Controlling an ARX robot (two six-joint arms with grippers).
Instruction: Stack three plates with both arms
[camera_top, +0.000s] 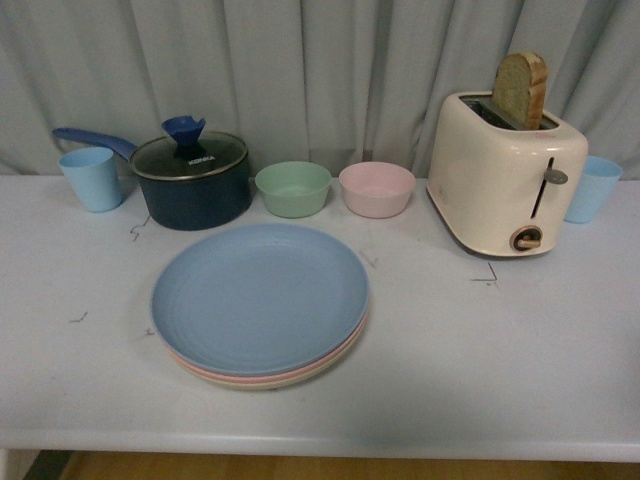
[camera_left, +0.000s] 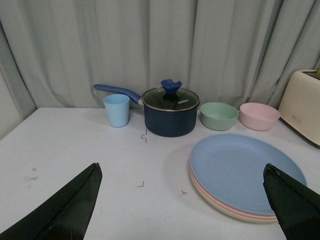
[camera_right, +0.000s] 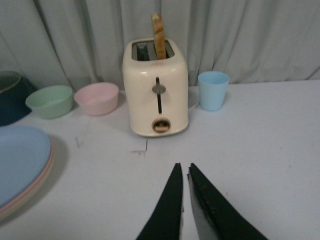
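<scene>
Left tool (camera_left: 182, 200) spread wide, holding nothing; right tool (camera_right: 186, 200) pinched nearly closed, also empty, both hanging over bare table (camera_top: 520, 360). Stack looks done: blue plate (camera_top: 260, 295) on top, pink plate (camera_top: 215, 371) rim under it, cream plate (camera_top: 285, 382) at the bottom, edges lined up, sitting front-centre of the table. My read: plates are light, rigid, matte plastic-like, not slippery; shallow, so only the rim lip offers a pinch, best from the outer edge. Behind: green bowl (camera_top: 293, 188), pink bowl (camera_top: 377, 188), lidded pot (camera_top: 192, 178), toaster (camera_top: 505, 172) with bread, two blue cups.
</scene>
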